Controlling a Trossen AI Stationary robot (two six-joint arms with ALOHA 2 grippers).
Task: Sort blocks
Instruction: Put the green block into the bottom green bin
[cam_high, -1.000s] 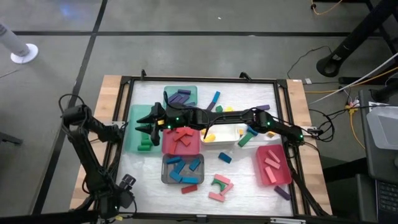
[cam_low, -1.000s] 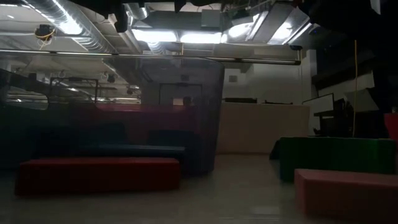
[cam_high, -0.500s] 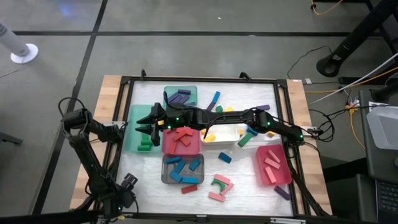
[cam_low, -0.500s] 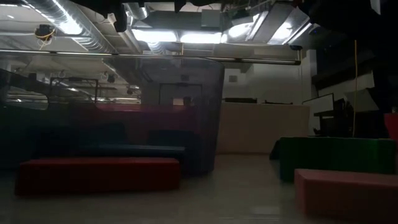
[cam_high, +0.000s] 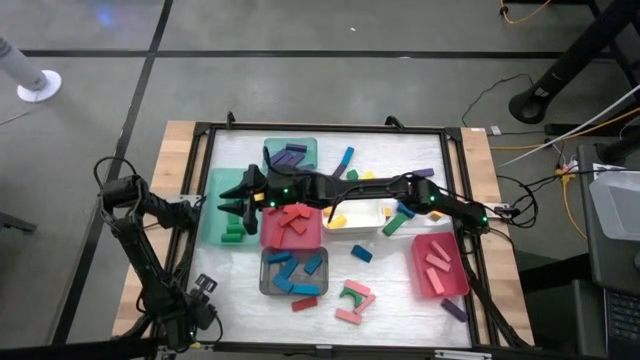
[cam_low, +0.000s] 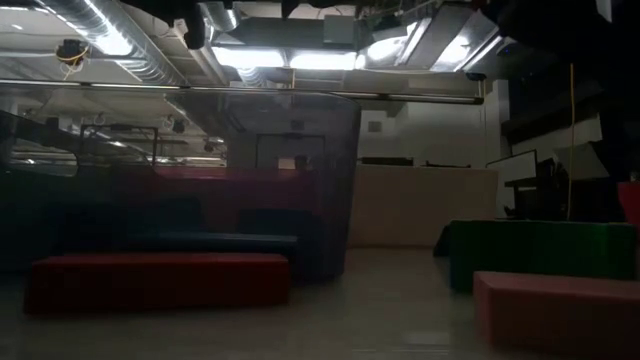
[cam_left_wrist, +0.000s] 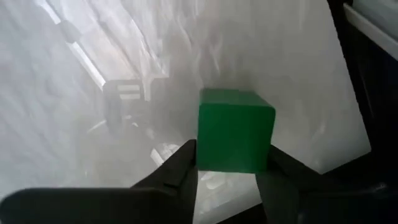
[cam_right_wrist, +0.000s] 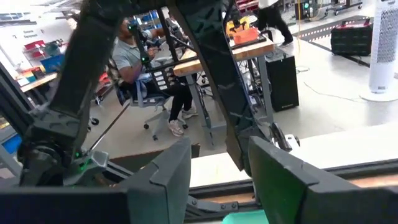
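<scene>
Since the earlier frame only the left arm has shifted a little, at the table's front-left corner; the right arm and the blocks lie as they did.

We see the left gripper down over the white table top, its two fingers pressed against the sides of a green cube. It is grasping the cube, which sits upright between the tips. From above, this gripper is just left of the grey tray, which holds blue blocks.

The right arm reaches across the whole table. The right gripper hangs over the large green tray, fingers spread and nothing between them.

Red blocks lie in the red tray, pink bars in the pink tray, purple pieces in the far green tray. The white tray sits under the right arm. Loose on the table are two pink bars, a blue block and a blue bar.

In the right wrist view a person sits in the room beyond.
</scene>
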